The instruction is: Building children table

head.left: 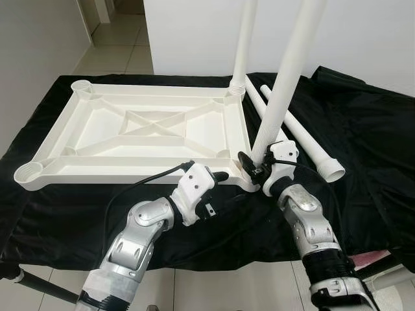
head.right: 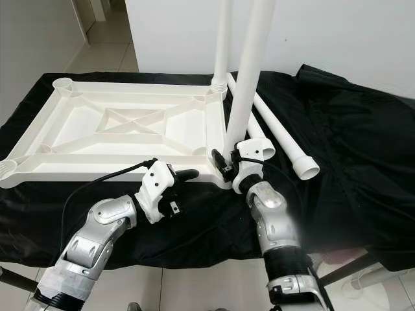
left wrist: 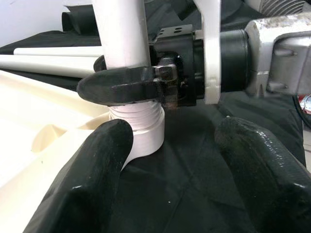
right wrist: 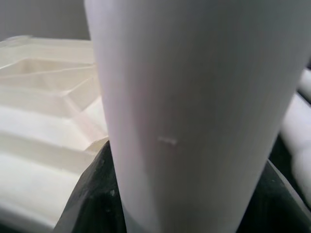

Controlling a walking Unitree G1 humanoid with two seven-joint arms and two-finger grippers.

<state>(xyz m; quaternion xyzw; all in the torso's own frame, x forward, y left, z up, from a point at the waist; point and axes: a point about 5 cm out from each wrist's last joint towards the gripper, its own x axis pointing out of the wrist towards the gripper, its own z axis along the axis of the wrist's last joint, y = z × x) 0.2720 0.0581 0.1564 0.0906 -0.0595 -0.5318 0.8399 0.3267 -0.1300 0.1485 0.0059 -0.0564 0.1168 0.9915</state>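
Observation:
The white tabletop [head.left: 104,133] lies upside down on a black cloth. My right gripper [head.left: 254,164] is shut on a white leg [head.left: 285,84], which it holds upright over the near right corner socket. The leg's threaded end [left wrist: 138,121] sits at the socket, and its shaft [right wrist: 194,121] is very close in the right wrist view. My left gripper [head.left: 225,181] is open just left of that corner, low over the cloth, and its fingers [left wrist: 92,170] are spread with nothing between them. Another leg [head.left: 243,45] stands upright in the far right corner.
Two loose legs [head.left: 305,139] lie on the black cloth [head.left: 363,129] to the right of the tabletop. The cloth-covered table's front edge is close to my arms, with tiled floor below. A white wall stands behind, and a pink object [head.left: 369,259] is at the lower right.

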